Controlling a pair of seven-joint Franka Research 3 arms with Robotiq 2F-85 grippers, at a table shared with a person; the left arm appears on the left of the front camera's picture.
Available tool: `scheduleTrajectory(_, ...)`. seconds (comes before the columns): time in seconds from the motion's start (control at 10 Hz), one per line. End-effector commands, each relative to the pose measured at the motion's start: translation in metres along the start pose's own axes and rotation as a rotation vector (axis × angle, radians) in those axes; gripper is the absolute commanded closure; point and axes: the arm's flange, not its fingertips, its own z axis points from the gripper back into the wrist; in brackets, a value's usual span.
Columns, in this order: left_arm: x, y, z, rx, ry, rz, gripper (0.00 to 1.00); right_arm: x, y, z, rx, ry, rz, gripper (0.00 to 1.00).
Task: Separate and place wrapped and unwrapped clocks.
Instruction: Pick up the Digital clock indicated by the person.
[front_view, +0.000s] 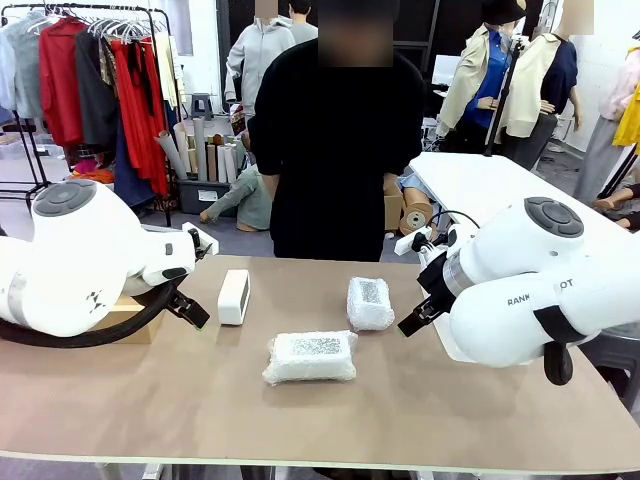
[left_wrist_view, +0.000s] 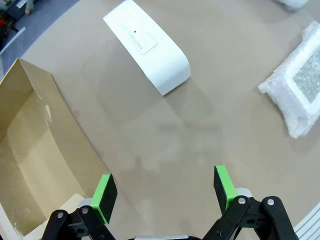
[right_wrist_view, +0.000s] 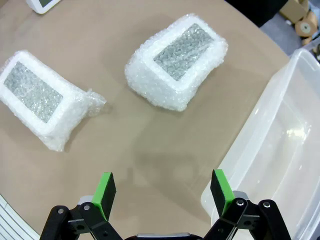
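Left claw (left_wrist_view: 165, 189): jaws wide apart, holding nothing, over the bare surface (front_view: 480, 420) with a cardboard box (left_wrist_view: 30, 145) beside it.
Right claw (right_wrist_view: 162, 190): spread wide, empty, by a clear plastic bin (right_wrist_view: 270, 150).
Bare clock (front_view: 233, 297): stands near the left claw.
Small bubble-wrap bundle (front_view: 370, 303): mid-surface, toward the right claw.
Long bubble-wrap bundle (front_view: 311, 357): nearer the robot.

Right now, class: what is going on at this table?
Nothing is held yet. The left hand and right hand hover open above the table. The bare clock, small wrapped bundle and long wrapped bundle lie apart on it. A cardboard box sits by the left hand, a clear bin by the right. A person stands opposite.
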Motion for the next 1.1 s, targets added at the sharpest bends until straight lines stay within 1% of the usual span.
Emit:
scheduleTrajectory(0.0,0.000,0.000,0.000,0.000,0.000,0.000,0.00,0.000,0.000,0.000,0.000,0.000,0.000,0.00)
scheduleTrajectory(0.3,0.000,0.000,0.000,0.000,0.000,0.000,0.00,0.000,0.000,0.000,0.000,0.000,0.000,0.00)
scheduleTrajectory(0.4,0.003,0.000,0.001,-0.006,0.015,-0.014,0.00,0.000,0.000,0.000,0.000,0.000,0.000,0.00)
scheduleTrajectory(0.5,0.006,-0.001,0.003,-0.023,0.027,-0.018,0.00,0.001,0.001,0.002,0.026,0.001,0.007,0.00)
scheduleTrajectory(0.6,0.009,-0.004,0.005,-0.093,0.044,-0.038,0.00,0.005,-0.001,0.007,0.079,-0.002,0.011,0.00)
scheduleTrajectory(1.0,0.025,0.001,0.029,-0.232,0.037,-0.107,0.00,0.022,-0.004,0.022,0.152,-0.003,0.033,0.00)
